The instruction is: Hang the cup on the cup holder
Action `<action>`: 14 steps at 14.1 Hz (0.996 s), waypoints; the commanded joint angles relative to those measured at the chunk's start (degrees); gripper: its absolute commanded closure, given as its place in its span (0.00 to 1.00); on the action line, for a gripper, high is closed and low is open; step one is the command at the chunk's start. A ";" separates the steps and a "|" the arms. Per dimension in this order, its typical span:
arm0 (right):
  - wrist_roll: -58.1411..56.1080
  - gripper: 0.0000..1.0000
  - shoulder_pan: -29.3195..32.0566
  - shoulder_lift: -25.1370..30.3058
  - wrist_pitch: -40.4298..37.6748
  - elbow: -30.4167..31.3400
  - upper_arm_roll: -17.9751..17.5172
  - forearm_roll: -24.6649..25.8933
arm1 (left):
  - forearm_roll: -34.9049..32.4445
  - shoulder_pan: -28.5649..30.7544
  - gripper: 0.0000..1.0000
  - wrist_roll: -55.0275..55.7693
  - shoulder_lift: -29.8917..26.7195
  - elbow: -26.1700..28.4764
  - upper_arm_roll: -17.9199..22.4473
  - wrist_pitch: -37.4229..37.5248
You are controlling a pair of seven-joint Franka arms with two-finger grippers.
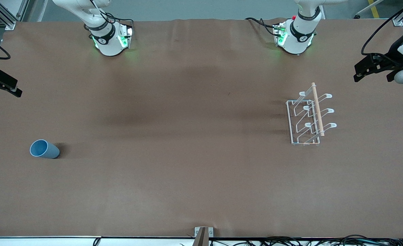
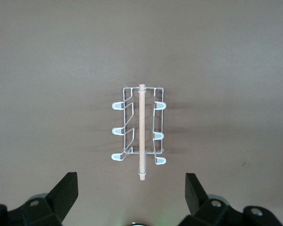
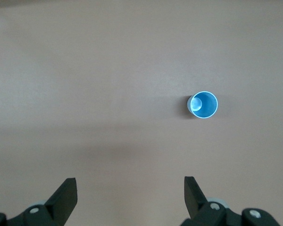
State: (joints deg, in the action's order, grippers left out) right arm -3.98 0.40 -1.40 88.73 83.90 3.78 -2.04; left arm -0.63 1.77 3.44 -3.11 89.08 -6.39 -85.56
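The light-blue cup (image 1: 44, 149) (image 3: 203, 104) stands upright on the brown table toward the right arm's end, its mouth facing up. The white wire cup holder (image 1: 317, 109) (image 2: 141, 132), with a wooden rod along its top, stands toward the left arm's end. My right gripper (image 1: 1, 91) (image 3: 131, 190) hangs open and empty high over the table's edge at its own end, apart from the cup. My left gripper (image 1: 372, 73) (image 2: 132, 188) hangs open and empty over the table beside the cup holder, touching nothing.
Both arm bases (image 1: 111, 37) (image 1: 295, 36) stand along the table edge farthest from the front camera. A small bracket (image 1: 203, 235) sits at the middle of the nearest edge, with cables (image 1: 324, 241) along it. Brown table cover (image 1: 188, 136) lies between the cup and the holder.
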 commanded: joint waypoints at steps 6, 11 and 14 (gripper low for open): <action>-0.15 0.00 0.83 0.70 0.30 0.83 -0.27 -0.42 | 0.11 0.33 0.00 -0.36 -0.50 -0.58 -0.03 0.04; 0.29 0.00 1.00 -1.40 1.09 1.00 -0.18 -0.34 | -0.16 0.33 0.00 -0.45 0.56 -2.42 -0.03 1.54; -0.15 0.00 1.88 -5.44 4.85 2.05 -0.09 -0.16 | -0.07 0.42 0.00 -0.88 0.56 -2.34 -0.03 1.63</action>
State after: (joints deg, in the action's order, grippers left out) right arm -3.93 0.74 -4.42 91.08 85.00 4.02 -2.03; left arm -0.64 1.81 3.45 -3.07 88.29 -6.33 -85.23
